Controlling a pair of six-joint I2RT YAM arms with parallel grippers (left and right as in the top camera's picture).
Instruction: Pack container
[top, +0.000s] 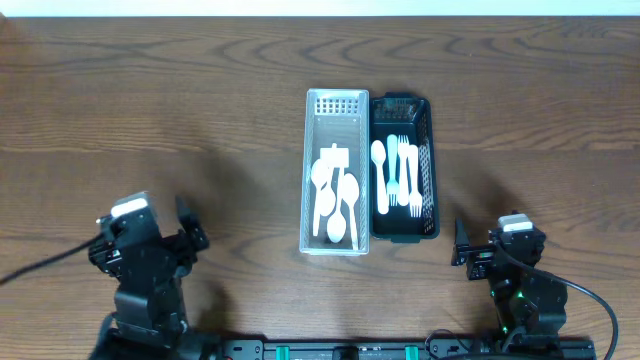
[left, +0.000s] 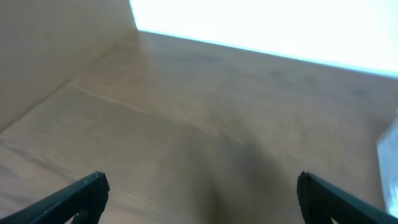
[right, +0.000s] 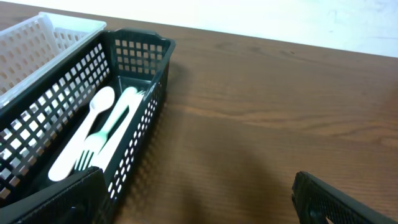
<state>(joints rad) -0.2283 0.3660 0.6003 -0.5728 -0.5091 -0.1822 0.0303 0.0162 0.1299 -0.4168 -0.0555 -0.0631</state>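
Note:
A white basket (top: 336, 103) stands mid-table and holds several white spoons (top: 336, 200). A dark basket (top: 427, 130) stands against its right side and holds white forks (top: 401, 175). The right wrist view shows the dark basket (right: 134, 43), its forks (right: 99, 134) and a corner of the white basket (right: 37, 34). My left gripper (left: 199, 193) is open and empty over bare wood at the front left, far from the baskets. My right gripper (right: 199, 199) is open and empty at the front right, just beside the dark basket's near corner.
The brown wooden table (top: 150, 100) spreads around both baskets. Both arm bases sit at the front edge, the left arm (top: 145, 270) and the right arm (top: 515, 280). A pale wall edge shows in the left wrist view (left: 56, 43).

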